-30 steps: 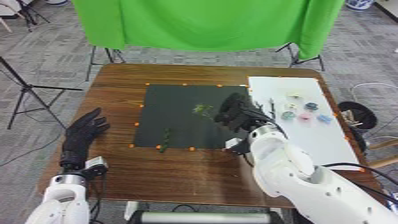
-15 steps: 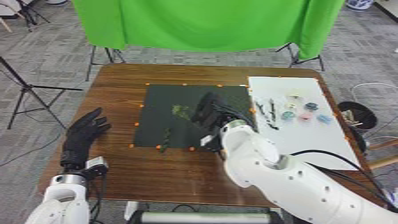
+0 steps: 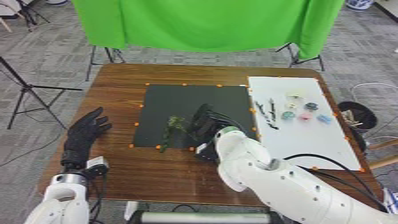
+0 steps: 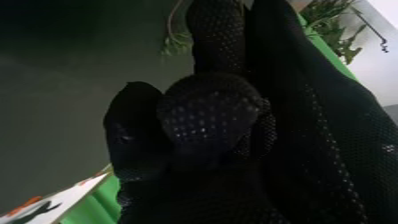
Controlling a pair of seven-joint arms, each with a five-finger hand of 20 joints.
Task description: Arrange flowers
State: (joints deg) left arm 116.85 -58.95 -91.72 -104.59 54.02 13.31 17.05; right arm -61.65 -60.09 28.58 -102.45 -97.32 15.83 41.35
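Note:
In the head view, my right hand point(image 3: 206, 126) is over the black mat point(image 3: 182, 97), right of its middle, curled round a leafy green sprig point(image 3: 177, 121) that sticks out to its left. A narrow green stem point(image 3: 165, 140) lies at the mat's lower left, close to the sprig. My left hand point(image 3: 86, 129) is held above the table's left side, fingers straight. In the right wrist view, the glove of my right hand point(image 4: 213, 120) has its thumb bent against the fingers; green foliage point(image 4: 330, 22) and a thin stem with fine leaves point(image 4: 177, 44) appear past the fingertips.
A white board point(image 3: 306, 137) on the right bears two dark twigs point(image 3: 273, 111) and several small flower heads point(image 3: 306, 116) in pale and blue tones. Orange dots mark the mat's and board's edges. A dark bin point(image 3: 358, 116) stands beyond the table's right edge.
My right hand has moved left and toward the robot, carrying the green sprig from the mat's upper right down beside the lying stem. My left hand has stayed put.

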